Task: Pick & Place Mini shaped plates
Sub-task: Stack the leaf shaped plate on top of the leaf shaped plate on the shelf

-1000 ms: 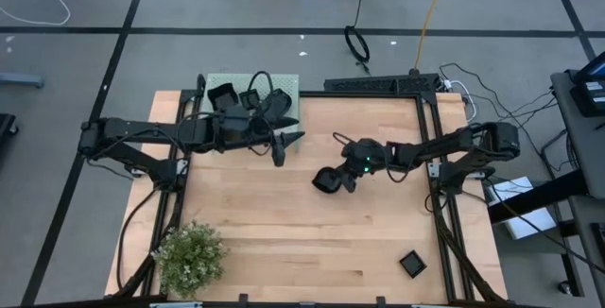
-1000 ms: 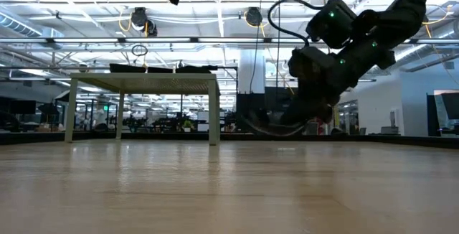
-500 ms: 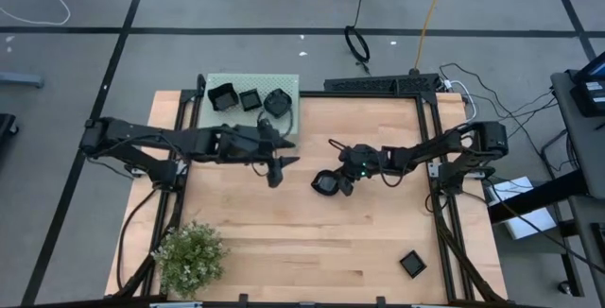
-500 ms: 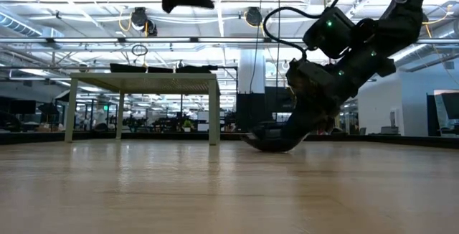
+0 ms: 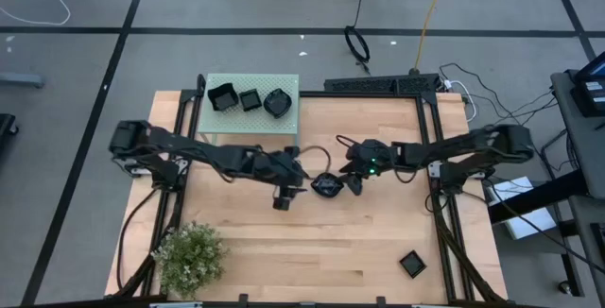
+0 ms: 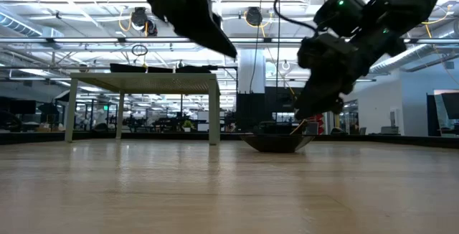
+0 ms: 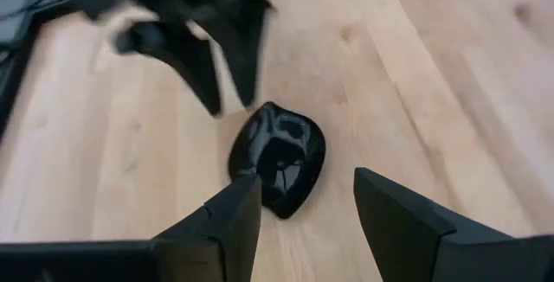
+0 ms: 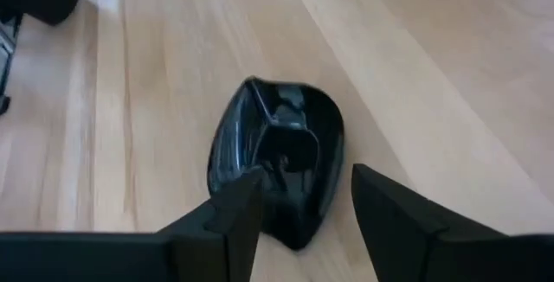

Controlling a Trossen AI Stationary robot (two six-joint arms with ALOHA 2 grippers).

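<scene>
My right arm reaches in low from the table's right edge, wrist angled down; my right gripper has its fingers spread, clear of the leaf-shaped plate, which lies flat on the table near its centre. My left arm stretches across from the left, its left gripper parted and empty, still well above the table, to the left of that plate. Three plates rest on the green stand.

left claw blurred in low view, stand plates' shapes too small to tell
</scene>
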